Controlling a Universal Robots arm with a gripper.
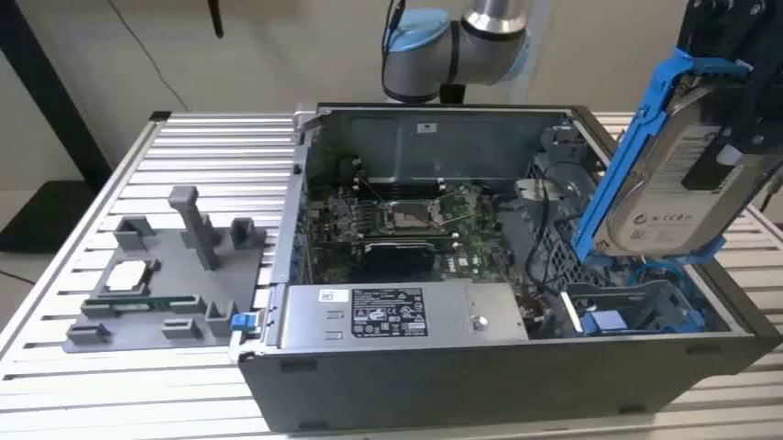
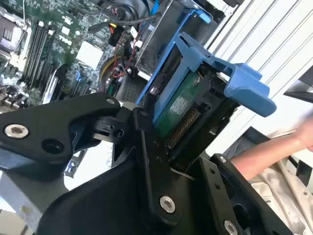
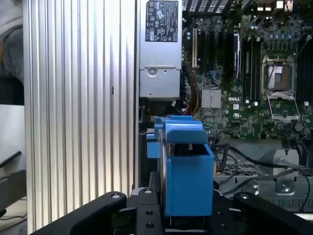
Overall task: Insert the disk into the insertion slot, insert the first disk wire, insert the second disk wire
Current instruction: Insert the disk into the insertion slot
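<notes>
End effector [image 1: 720, 137]: closed on the disk [image 1: 667, 183], with a black finger [image 2: 146, 147] pressed on either side, as seen in both wrist views. Its upper part is cut off at the top edge of the exterior view.
Disk: held in the air, nearly upright and tilted, over the end of the case at the exterior view's right. The white label is turned to the camera and the blue carrier [image 3: 186, 171] is clipped round the edges. The lower edge is just above the cage; contact cannot be told.
Cage [image 1: 655, 298]: grey, in the near corner of the case at the exterior view's right, partly hidden by the disk.
Slot: its mouth cannot be picked out within the cage.
Other carrier [image 1: 606, 321]: blue-fronted, seated in the cage.
Wires [image 1: 538, 243]: dark loops beside the cage, their ends hidden.
Case [image 1: 490, 385]: open, laid on the slatted bench [image 1: 183, 137].
Forearm [image 2: 274, 152]: a person's, blurred, seen past the bench edge.
</notes>
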